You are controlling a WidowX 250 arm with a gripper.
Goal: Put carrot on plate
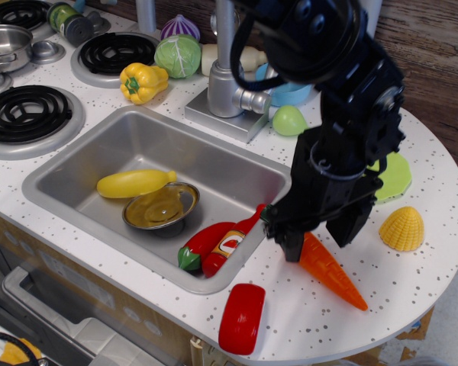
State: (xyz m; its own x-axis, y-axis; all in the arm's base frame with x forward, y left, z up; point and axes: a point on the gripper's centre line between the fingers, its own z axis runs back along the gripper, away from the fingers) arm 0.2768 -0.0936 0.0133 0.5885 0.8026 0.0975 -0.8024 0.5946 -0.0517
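Left of the gripper (318, 244), in the sink (76, 156), lie a yellow squash (135, 183), a metal dish (161, 207), a chili (202, 243) and a ketchup bottle (230, 242), the last two just beside its left finger. The gripper stands low over the counter with its jaws apart, straddling the thick stem end of the carrot (332, 272), which lies flat and tapers away to its lower right. The step in hand looks like the grasp itself: the fingers have yet to close. Next they should pinch the carrot firmly, lift clear, then carry it up and right to the plate (393, 178), mostly hidden behind the arm, avoiding the corn (402, 228) beside it.
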